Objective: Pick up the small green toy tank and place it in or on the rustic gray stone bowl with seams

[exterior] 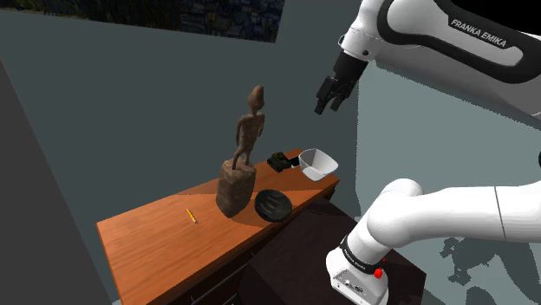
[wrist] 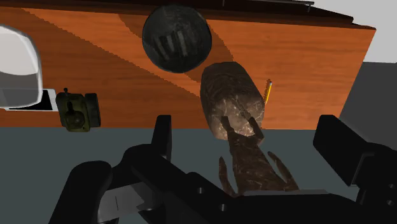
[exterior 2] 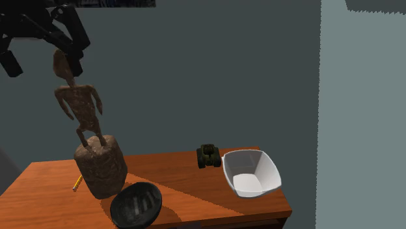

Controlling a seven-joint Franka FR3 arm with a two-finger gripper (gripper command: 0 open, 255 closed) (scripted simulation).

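The small dark green toy tank (exterior: pixel 280 160) (exterior 2: pixel 209 156) (wrist: pixel 77 112) stands on the wooden table (exterior 2: pixel 189 188) near its back edge, right beside a white bowl. A dark grey round bowl (exterior: pixel 272 205) (exterior 2: pixel 136 205) (wrist: pixel 176 38) with pale seams inside sits at the table's front edge, next to a brown statue. My gripper (exterior: pixel 328 97) (exterior 2: pixel 42 60) (wrist: pixel 251 143) hangs open and empty high above the table, about level with the statue's head, far from the tank.
A tall brown figure statue (exterior: pixel 243 156) (exterior 2: pixel 88 136) (wrist: pixel 235 121) on a stump base rises between the gripper and the table. The white squarish bowl (exterior: pixel 317 163) (exterior 2: pixel 250 172) (wrist: pixel 16 67) sits at the table's end. A yellow pencil (exterior: pixel 192 217) (exterior 2: pixel 77 183) (wrist: pixel 268 92) lies beyond the statue.
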